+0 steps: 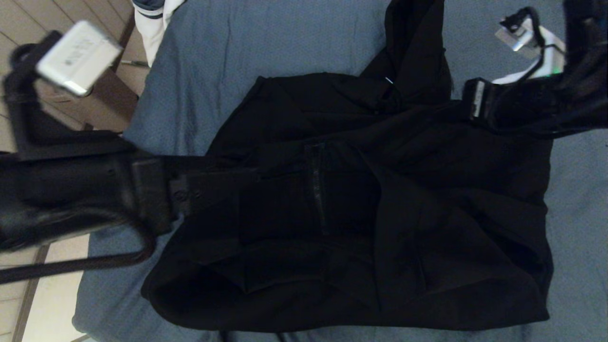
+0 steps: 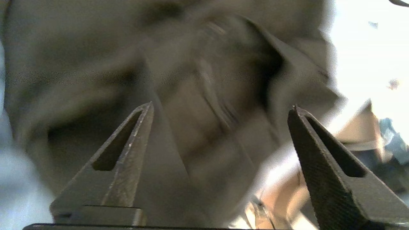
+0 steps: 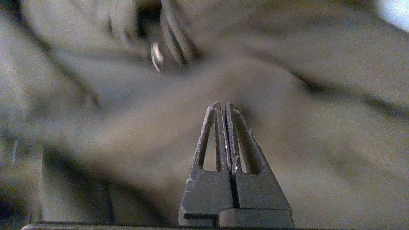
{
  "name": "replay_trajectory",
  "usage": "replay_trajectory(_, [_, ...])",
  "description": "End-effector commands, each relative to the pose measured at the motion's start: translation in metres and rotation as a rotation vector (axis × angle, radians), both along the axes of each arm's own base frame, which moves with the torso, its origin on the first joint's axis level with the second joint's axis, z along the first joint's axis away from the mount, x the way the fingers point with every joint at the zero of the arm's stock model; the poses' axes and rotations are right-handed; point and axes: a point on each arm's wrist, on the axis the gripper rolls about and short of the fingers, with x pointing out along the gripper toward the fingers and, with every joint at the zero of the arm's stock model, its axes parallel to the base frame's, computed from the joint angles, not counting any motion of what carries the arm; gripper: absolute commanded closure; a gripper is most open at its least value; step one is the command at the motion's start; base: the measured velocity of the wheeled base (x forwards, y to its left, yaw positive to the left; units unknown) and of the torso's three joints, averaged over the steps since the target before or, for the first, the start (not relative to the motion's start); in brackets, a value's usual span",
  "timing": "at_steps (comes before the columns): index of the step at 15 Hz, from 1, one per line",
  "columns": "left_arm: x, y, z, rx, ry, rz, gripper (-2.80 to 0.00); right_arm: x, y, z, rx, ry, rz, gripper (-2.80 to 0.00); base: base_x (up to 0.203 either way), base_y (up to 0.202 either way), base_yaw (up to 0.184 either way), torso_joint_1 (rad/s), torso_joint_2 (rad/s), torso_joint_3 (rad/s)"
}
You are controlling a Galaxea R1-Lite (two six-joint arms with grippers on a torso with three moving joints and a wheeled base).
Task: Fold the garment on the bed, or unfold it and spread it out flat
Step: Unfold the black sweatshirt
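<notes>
Black garment (image 1: 380, 213) lies under left end effector (image 2: 220, 108) (spread); right end effector (image 3: 225, 105) pressed together.

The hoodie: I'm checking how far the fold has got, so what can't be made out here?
- Head view: the left arm covers the hoodie's left edge; black on black hides the left gripper.
- Left wrist view: motion blur smears the folds beyond the open fingers.

Just a navy and white duvet (image 1: 153, 19) bunched at the far left, plus pale plank floor (image 1: 52, 304) alongside.
</notes>
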Motion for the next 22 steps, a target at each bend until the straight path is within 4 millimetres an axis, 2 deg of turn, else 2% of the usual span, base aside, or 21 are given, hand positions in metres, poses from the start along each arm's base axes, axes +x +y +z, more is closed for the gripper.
replay_trajectory(1, [0.077, -0.04, -0.034, 0.07, 0.111, 0.06, -2.8, 0.038, 0.049, -0.014, -0.026, 0.034, -0.021, 0.0, 0.0, 0.0, 0.0, 0.0, 0.0, 0.0])
replay_trajectory(3, [0.111, -0.047, -0.03, 0.028, 0.096, 0.094, -2.8, 0.045, 0.069, -0.008, -0.012, 0.004, 0.008, 0.0, 0.0, 0.0, 0.0, 0.0, 0.0, 0.0])
replay_trajectory(6, [0.13, -0.049, -0.022, -0.003, 0.075, 0.117, -2.8, 0.038, 0.091, -0.005, -0.013, 0.003, 0.07, 0.0, 0.0, 0.0, 0.0, 0.0, 0.0, 0.0])
replay_trajectory(9, [0.138, -0.051, -0.018, -0.009, 0.072, 0.124, -2.8, 0.017, 0.09, 0.007, -0.012, -0.009, 0.101, 0.0, 0.0, 0.0, 0.0, 0.0, 0.0, 0.0])
replay_trajectory(12, [0.146, -0.057, -0.028, 0.005, 0.093, 0.121, -2.8, -0.007, 0.081, 0.018, -0.014, -0.018, 0.117, 0.0, 0.0, 0.0, 0.0, 0.0, 0.0, 0.0])
replay_trajectory(14, [0.152, -0.062, -0.034, 0.007, 0.107, 0.121, -2.8, -0.018, 0.081, 0.011, -0.032, 0.011, 0.144, 0.0, 0.0, 0.0, 0.0, 0.0, 0.0, 0.0])
replay_trajectory(17, [0.157, -0.066, -0.036, -0.001, 0.118, 0.123, -2.8, -0.028, 0.092, -0.01, -0.074, 0.078, 0.197, 0.0, 0.0, 0.0, 0.0, 0.0, 0.0, 0.0])
replay_trajectory(22, [0.158, -0.065, -0.035, -0.004, 0.114, 0.126, -2.8, -0.043, 0.102, -0.022, -0.1, 0.114, 0.256, 0.0, 0.0, 0.0, 0.0, 0.0, 0.0, 0.0])
